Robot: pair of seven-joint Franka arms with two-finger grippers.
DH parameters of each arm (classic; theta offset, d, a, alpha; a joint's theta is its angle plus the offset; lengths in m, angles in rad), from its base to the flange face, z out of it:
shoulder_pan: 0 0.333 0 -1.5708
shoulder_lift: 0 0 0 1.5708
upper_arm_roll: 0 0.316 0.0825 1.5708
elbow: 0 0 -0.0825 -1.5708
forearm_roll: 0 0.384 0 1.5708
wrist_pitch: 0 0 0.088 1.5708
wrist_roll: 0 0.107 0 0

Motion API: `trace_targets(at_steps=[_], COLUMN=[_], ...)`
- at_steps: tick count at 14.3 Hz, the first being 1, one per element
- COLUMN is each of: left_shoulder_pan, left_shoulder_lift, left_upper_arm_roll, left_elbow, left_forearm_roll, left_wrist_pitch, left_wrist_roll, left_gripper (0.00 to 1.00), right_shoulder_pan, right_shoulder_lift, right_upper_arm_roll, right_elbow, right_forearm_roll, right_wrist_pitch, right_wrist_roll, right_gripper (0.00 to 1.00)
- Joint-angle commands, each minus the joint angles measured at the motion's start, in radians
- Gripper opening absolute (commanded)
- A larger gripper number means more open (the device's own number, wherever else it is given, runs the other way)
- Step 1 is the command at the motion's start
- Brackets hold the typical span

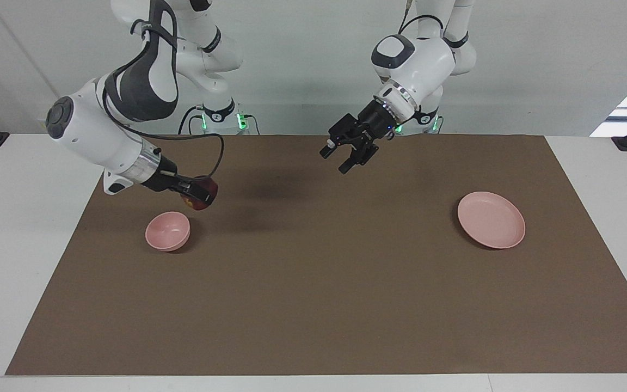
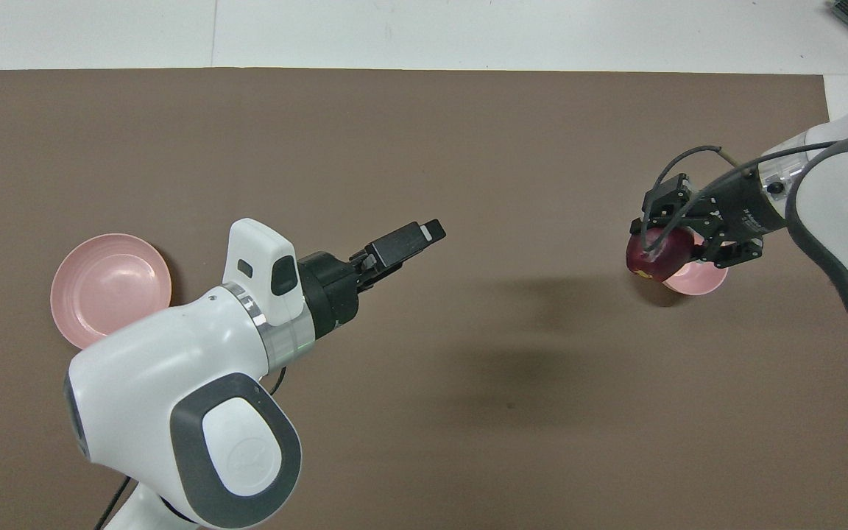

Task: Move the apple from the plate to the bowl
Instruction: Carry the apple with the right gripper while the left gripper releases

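My right gripper (image 1: pixel 200 195) is shut on the dark red apple (image 1: pixel 206 202) and holds it in the air well above the rim of the small deep pink bowl (image 1: pixel 167 231), on the side nearer the robots. In the overhead view the apple (image 2: pixel 648 262) and the right gripper (image 2: pixel 665 249) cover part of the bowl (image 2: pixel 705 280). The wide flat pink plate (image 1: pixel 491 219) lies bare toward the left arm's end of the table and also shows in the overhead view (image 2: pixel 110 288). My left gripper (image 1: pixel 339 159) waits open and empty, raised over the mat's middle (image 2: pixel 408 243).
A brown mat (image 1: pixel 313 305) covers most of the white table. The bowl and the plate are the only things lying on it.
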Motion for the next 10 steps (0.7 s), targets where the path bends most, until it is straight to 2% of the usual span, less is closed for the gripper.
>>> trace_targets(at_steps=[1, 4, 7, 10], left_shoulder_pan=[0.016, 0.016, 0.016, 0.002], left_shoulder_lift=[-0.038, -0.037, -0.034, -0.032], left_upper_arm_roll=[0.050, 0.150, 0.214, 0.314], left_elbow=[-0.039, -0.042, -0.036, -0.023], left_forearm_roll=[0.092, 0.279, 0.615, 0.877], left_wrist_pitch=[-0.113, -0.263, -0.368, -0.500], left_wrist_roll=[0.000, -0.014, -0.081, -0.078], left_gripper=[1.00, 1.00, 1.00, 1.00], right_shoulder_pan=[-0.029, -0.029, -0.036, -0.047], right_shoulder_lift=[0.019, 0.022, 0.023, 0.033], right_upper_arm_roll=[0.010, 0.010, 0.010, 0.010], right_elbow=[-0.056, -0.148, -0.181, -0.208], right_forearm_roll=[-0.108, -0.221, -0.245, -0.281], right_wrist_pitch=[0.118, 0.258, 0.300, 0.341], right_wrist_roll=[-0.190, -0.310, -0.338, -0.383], right_gripper=[0.00, 0.00, 0.00, 0.00])
